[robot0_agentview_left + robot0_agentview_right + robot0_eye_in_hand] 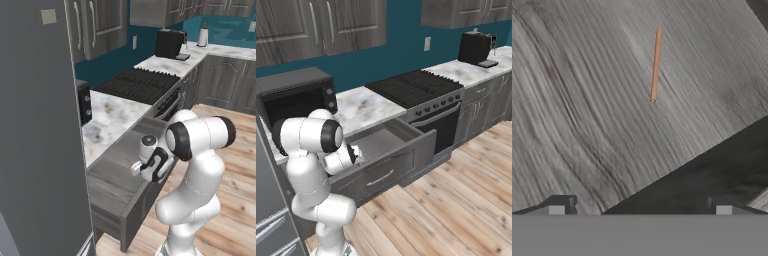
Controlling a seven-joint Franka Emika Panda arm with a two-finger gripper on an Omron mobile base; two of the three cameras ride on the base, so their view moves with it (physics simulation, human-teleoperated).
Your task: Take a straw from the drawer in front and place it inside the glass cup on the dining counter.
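The drawer (112, 187) stands pulled out under the marble worktop, its dark grey wood-grain floor (587, 100) bare. The straw (656, 65), a thin reddish-brown stick, lies flat on that floor; from the left it shows as a faint streak, the straw (125, 159). My gripper (640, 210) hangs over the drawer with the straw ahead of it. It is open, its fingertips (557, 210) set wide apart with nothing between them. The gripper (135, 169) points down into the drawer, just inside its front panel (391, 170). The glass cup and the dining counter are out of view.
A black microwave (296, 97) sits on the marble worktop (366, 107) behind the drawer. A black stove (416, 87) stands to its right, with a dark appliance (475, 47) beyond. A tall grey fridge (35, 150) fills the left. Wood floor (456, 210) lies open to the right.
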